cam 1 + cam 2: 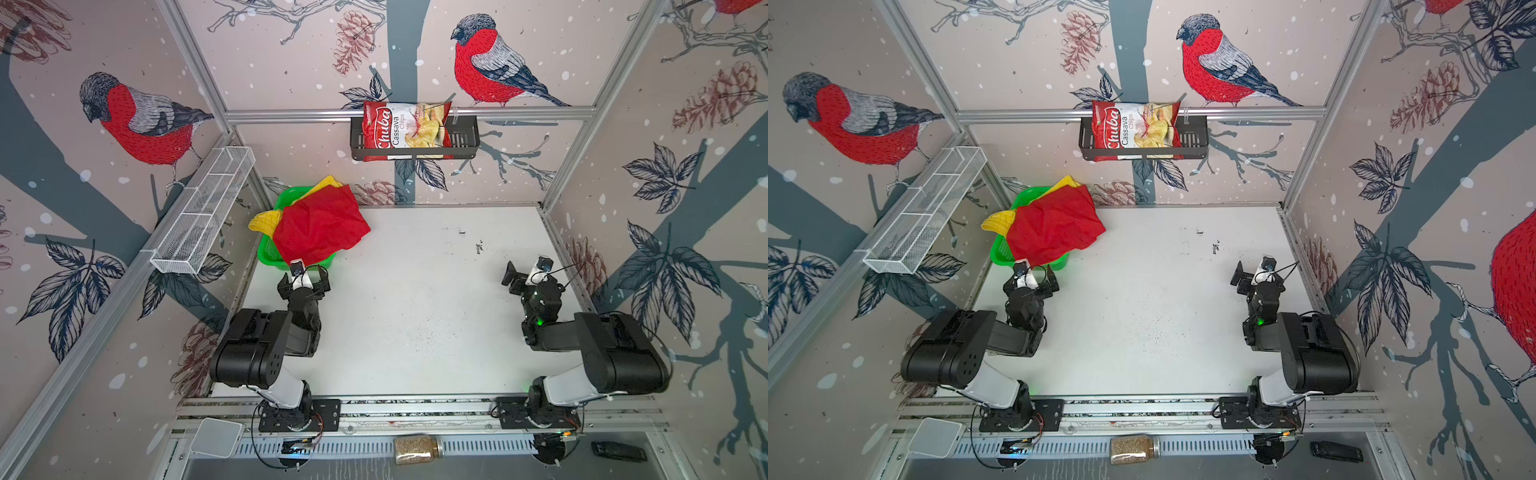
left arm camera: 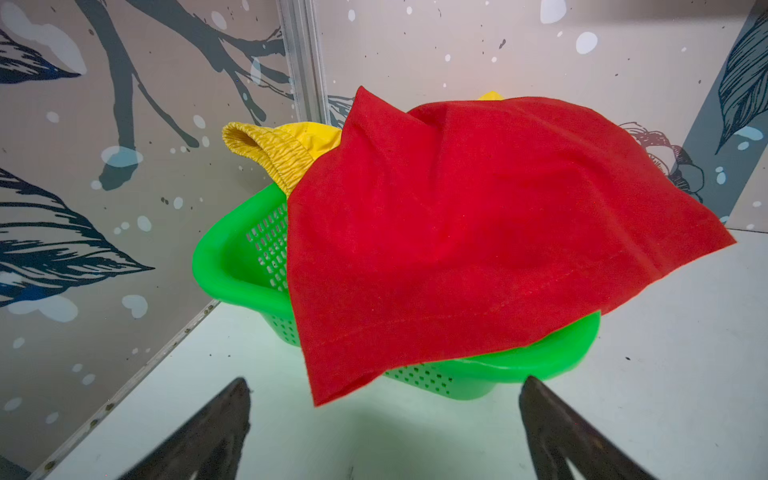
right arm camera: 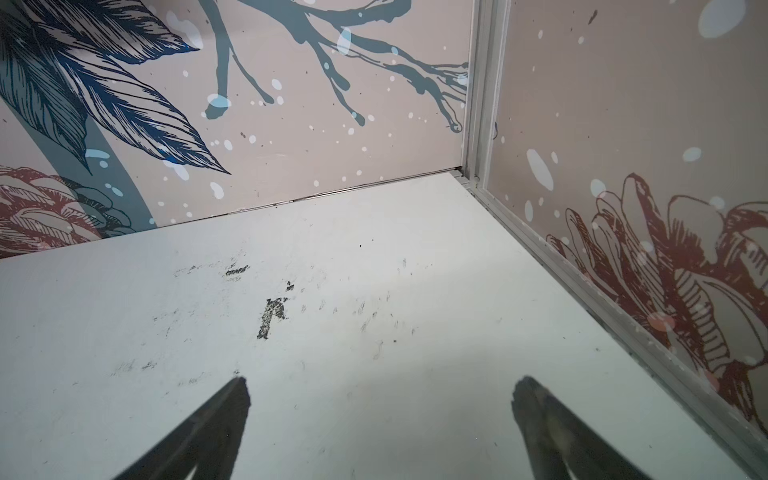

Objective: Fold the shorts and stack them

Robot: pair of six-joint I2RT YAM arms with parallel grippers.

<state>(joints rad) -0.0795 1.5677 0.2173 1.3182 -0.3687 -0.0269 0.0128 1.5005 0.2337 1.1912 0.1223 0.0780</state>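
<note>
Red shorts [image 1: 320,226] draped over yellow shorts [image 1: 262,221], both piled in green basket [image 1: 269,252] at far-left corner of table [image 1: 415,299]; red cloth hangs over its near edge. Left gripper [image 2: 384,388] jaws wide apart, empty, just before basket, not touching cloth. Right gripper [image 3: 380,386] jaws apart, empty, over bare table, well apart from shorts.

Overhead stereo pair, two wrist close-ups
</note>
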